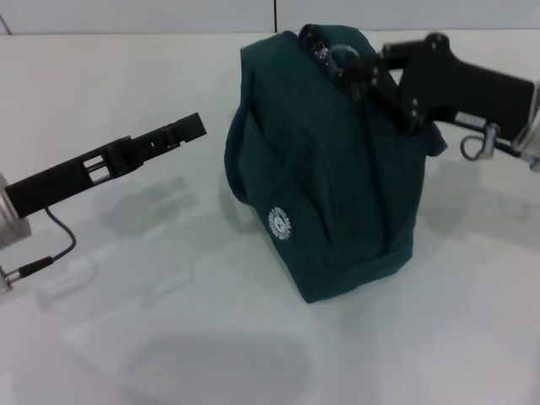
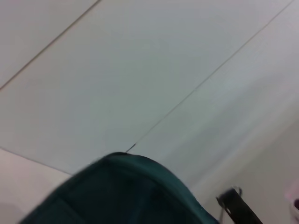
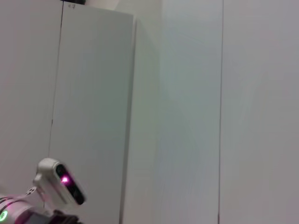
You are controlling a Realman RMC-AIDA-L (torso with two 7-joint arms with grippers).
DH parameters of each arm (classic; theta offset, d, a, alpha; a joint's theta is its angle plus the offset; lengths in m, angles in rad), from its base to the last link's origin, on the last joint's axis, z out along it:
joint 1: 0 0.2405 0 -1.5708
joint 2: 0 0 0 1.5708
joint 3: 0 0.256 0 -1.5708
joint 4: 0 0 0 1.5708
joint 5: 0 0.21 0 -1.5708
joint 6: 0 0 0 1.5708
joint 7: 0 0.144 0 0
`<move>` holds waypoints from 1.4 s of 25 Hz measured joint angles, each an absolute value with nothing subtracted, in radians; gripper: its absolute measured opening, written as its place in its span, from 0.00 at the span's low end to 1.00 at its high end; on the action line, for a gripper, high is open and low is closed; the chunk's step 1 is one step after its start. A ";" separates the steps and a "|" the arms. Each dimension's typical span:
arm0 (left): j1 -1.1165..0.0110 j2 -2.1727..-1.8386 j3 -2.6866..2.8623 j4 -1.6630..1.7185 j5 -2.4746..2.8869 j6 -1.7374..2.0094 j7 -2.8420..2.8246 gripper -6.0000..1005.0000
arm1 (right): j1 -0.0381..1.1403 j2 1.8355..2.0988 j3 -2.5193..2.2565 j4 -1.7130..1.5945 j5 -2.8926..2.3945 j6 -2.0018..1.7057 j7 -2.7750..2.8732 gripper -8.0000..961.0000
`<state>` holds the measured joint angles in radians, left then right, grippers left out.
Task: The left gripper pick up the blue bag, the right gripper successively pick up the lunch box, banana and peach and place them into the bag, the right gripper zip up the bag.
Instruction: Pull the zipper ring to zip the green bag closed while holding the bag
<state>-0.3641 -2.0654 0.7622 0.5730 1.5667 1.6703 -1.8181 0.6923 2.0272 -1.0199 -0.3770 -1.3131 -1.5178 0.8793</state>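
Note:
The blue bag (image 1: 329, 169) stands upright in the middle of the white table, its round white logo facing me and its top drawn together. My right gripper (image 1: 353, 72) is at the bag's top, shut on the ring zip pull (image 1: 339, 53). My left gripper (image 1: 196, 126) hangs to the left of the bag, pointing at it but apart from it, holding nothing. The bag's top also shows in the left wrist view (image 2: 121, 196). The lunch box, banana and peach are out of view.
The white table (image 1: 126, 337) spreads around the bag. A cable (image 1: 59, 245) trails from the left arm's wrist. The right wrist view shows only wall panels and the left arm with its wrist camera (image 3: 60, 186).

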 joint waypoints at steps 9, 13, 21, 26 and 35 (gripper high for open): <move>-0.359 -2.055 0.762 0.574 1.565 1.690 -1.809 0.87 | 0.718 2.029 -1.150 -0.376 -1.230 -1.519 0.878 0.02; -0.364 -2.049 0.762 0.575 1.567 1.691 -1.808 0.86 | 0.735 2.028 -1.281 -0.385 -1.112 -1.490 0.866 0.02; -0.365 -2.039 0.768 0.576 1.572 1.707 -1.808 0.83 | 0.747 2.028 -1.323 -0.383 -1.058 -1.452 0.860 0.02; -0.365 -2.030 0.771 0.577 1.587 1.733 -1.811 0.82 | 0.745 2.028 -1.324 -0.377 -1.057 -1.448 0.860 0.02; -0.407 -2.051 0.771 0.577 1.628 1.720 -1.809 0.79 | 0.747 2.028 -1.354 -0.375 -1.031 -1.442 0.860 0.02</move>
<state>-0.4074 -2.0507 0.7710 0.5769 1.6279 1.7205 -1.8090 0.7471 2.0278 -1.3538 -0.3748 -1.0307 -1.4416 0.8605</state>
